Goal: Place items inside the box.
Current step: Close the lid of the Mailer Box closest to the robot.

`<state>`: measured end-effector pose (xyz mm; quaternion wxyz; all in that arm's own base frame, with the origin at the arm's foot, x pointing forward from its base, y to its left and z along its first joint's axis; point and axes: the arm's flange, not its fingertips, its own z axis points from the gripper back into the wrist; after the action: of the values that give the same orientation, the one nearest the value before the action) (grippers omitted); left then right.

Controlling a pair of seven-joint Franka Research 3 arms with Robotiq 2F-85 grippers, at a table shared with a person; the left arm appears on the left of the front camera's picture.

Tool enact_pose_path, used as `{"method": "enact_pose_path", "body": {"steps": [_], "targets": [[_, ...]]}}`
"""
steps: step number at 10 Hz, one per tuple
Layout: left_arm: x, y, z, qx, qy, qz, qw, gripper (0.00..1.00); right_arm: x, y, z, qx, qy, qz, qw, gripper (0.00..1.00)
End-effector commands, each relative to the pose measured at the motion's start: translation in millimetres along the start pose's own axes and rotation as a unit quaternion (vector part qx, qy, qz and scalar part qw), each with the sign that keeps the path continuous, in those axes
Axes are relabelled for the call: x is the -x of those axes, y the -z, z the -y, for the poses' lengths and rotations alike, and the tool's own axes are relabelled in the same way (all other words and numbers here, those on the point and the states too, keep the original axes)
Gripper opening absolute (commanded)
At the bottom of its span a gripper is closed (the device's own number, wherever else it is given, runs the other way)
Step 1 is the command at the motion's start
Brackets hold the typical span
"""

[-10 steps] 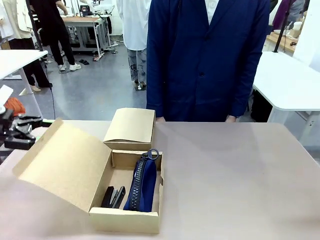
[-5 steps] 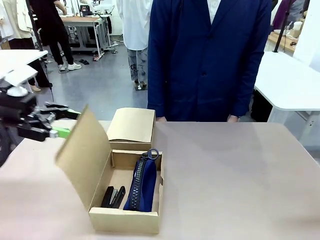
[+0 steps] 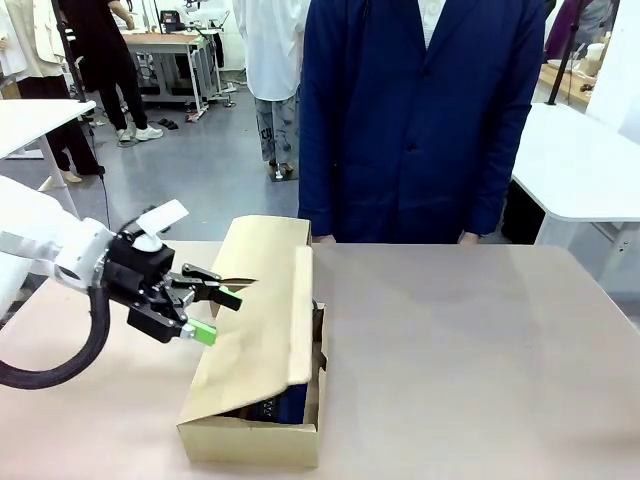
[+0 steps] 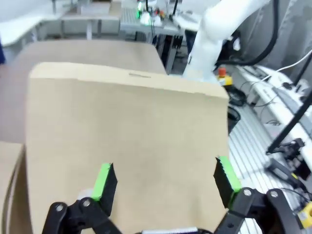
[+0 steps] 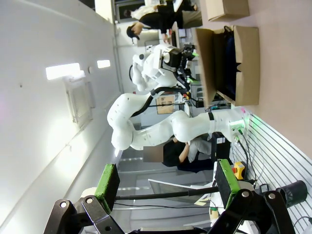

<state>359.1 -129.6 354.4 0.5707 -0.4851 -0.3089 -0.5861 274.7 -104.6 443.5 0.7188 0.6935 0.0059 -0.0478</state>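
The left gripper (image 3: 207, 314) hovers with its green-padded fingers (image 4: 104, 181) spread wide and nothing between them, just beside the outer face of the lid (image 3: 262, 325) of a brown cardboard box (image 3: 252, 432). The lid leans over the box just ahead of the fingertips, about half closed; whether a pad actually touches the cardboard cannot be told. Under the lid's lower edge, on the side of the box away from the gripper, a strip of the navy pencil case (image 3: 285, 405) shows inside the box; the rest of it is hidden by the lid. In the left wrist view the lid's plain brown face (image 4: 126, 146) spans the space beyond both open fingers.

The right gripper (image 5: 164, 181) is also open and empty, well away from the box, its camera taking in the half-closed box (image 5: 229, 63) far off, with the dark case inside it, and the left arm reaching to the lid.

A second, smaller cardboard box (image 3: 268, 238) sits just behind the first. Both stand on a beige table (image 3: 480, 350). A person in a dark blue coat (image 3: 420, 110) stands at its far edge. Behind them lie a grey workshop floor, white tables and other people.
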Motion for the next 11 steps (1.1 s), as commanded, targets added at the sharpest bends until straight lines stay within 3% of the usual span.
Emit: {"method": "enact_pose_path", "body": {"steps": [1,6,11], "targets": [[22,23,51,-0.034,0.011,-0.014,0.999,1.00,-1,0,-6,-0.007,0.006,0.002,1.000,1.00],[52,51,61,-0.073,0.044,-0.070,0.994,1.00,-1,0,-6,-0.007,0.006,0.002,1.000,1.00],[69,57,67,-0.093,0.067,-0.085,0.990,1.00,-1,0,-6,-0.007,0.006,0.002,1.000,1.00]]}}
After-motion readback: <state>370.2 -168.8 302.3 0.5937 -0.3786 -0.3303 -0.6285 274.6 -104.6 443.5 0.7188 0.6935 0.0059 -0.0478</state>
